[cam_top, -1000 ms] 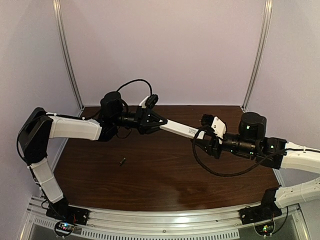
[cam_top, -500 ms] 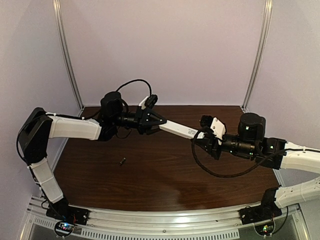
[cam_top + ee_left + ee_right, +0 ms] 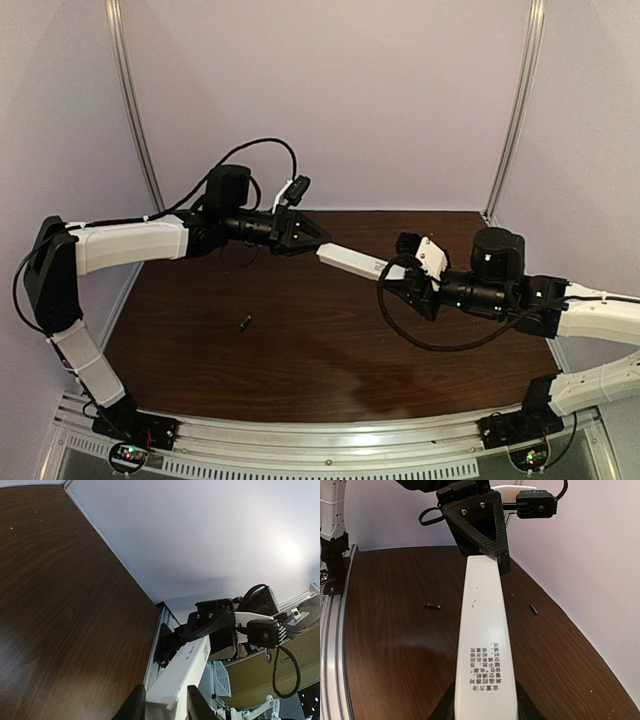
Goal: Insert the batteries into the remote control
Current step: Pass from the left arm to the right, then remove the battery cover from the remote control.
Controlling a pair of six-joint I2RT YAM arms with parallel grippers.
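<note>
The white remote control [image 3: 356, 262] hangs in the air above the table, held at both ends. My left gripper [image 3: 310, 240] is shut on its far-left end, and my right gripper [image 3: 402, 275] is shut on its right end. The printed back of the remote [image 3: 482, 645] faces the right wrist camera; it also shows in the left wrist view [image 3: 179, 672]. One dark battery [image 3: 244, 322] lies on the table at front left, also in the right wrist view [image 3: 432, 606]. The bluish-purple battery [image 3: 533, 609] lies near the back wall.
The brown table [image 3: 320, 360] has purple walls behind and on both sides. A metal rail [image 3: 300, 440] runs along the near edge. A black cable [image 3: 420, 340] loops under my right wrist.
Both arms have shifted the remote a little to the left. My left arm has stretched out straighter. The batteries have not moved.
</note>
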